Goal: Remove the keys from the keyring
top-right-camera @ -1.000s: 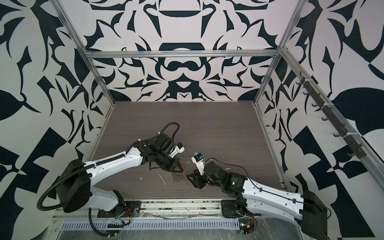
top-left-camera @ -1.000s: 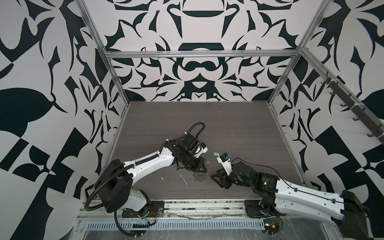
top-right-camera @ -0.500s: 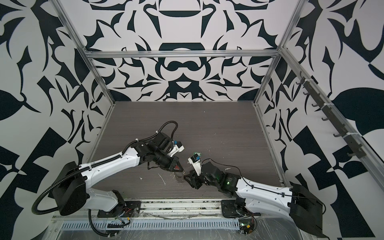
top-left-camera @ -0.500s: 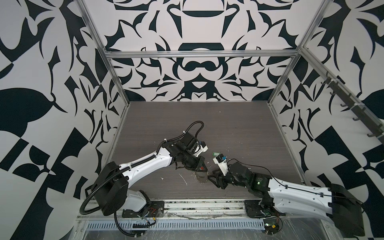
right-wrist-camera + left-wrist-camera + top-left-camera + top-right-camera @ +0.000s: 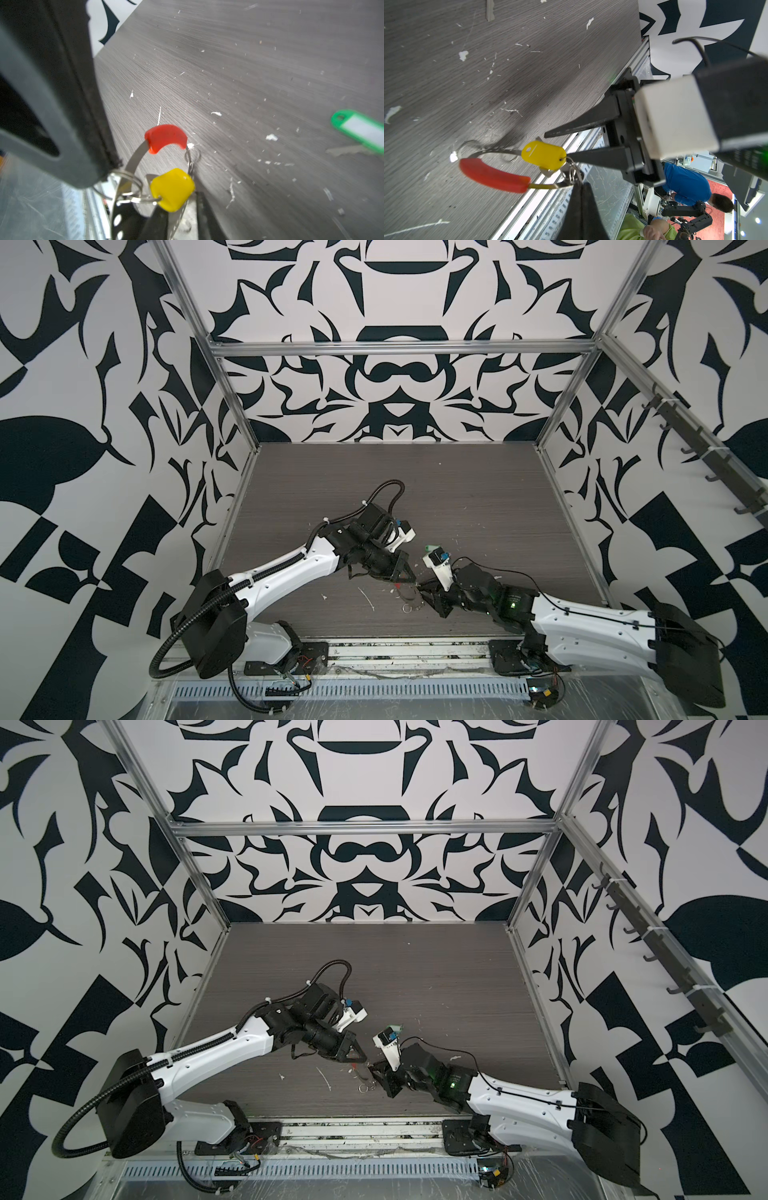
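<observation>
Low in the middle of both top views, the left gripper (image 5: 411,581) is clenched on the keyring (image 5: 500,152) beside the tiny wire loops (image 5: 572,172). The red strip (image 5: 492,176) sits on the keyring. The right gripper (image 5: 556,146) brackets the yellow tag (image 5: 543,155), jaws slightly parted; whether it pinches cannot be told. The green tag (image 5: 359,131) lies apart on the table (image 5: 249,62), just above both grippers.
</observation>
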Available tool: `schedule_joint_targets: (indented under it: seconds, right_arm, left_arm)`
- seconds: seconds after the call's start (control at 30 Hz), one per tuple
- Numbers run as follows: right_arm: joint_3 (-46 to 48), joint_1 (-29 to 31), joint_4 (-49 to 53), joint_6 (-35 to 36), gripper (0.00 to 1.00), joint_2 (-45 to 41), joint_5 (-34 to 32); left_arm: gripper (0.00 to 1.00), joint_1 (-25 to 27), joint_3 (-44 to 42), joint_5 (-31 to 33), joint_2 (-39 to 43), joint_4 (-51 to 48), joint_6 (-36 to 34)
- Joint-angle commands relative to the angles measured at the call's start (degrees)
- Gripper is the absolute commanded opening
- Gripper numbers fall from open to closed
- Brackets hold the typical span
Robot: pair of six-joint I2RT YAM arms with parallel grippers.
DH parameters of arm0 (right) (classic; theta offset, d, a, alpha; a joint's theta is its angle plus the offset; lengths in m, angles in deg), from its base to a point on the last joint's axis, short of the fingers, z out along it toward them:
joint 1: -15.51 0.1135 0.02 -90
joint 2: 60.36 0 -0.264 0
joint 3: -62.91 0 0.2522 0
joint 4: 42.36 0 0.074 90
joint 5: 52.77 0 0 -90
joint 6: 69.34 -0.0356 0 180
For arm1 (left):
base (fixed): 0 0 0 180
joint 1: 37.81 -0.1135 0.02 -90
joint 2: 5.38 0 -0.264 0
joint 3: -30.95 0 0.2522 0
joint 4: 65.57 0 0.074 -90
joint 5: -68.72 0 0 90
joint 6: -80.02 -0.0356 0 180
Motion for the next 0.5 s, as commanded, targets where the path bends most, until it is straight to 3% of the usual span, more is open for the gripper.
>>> schedule_joint_targets:
  seconds: [0.0,0.1,0.47]
  right_arm:
    - [-3.21,0.18,0.74,1.92,0.1,-1.76,-2.08]
    - [-4.17,0.18,3.54,2.88,0.0,-3.92,-3.83]
    - [-5.34,0.17,8.42,3.61,0.0,-10.42,-8.45]
  left_arm:
    - [0.0,-0.24,0.95,-1.54,1.6,-0.4,0.1]
    - [0.0,-0.31,0.54,-1.56,2.25,-0.62,-0.57]
    - [0.0,-0.17,-0.84,-1.6,6.67,1.72,-1.86]
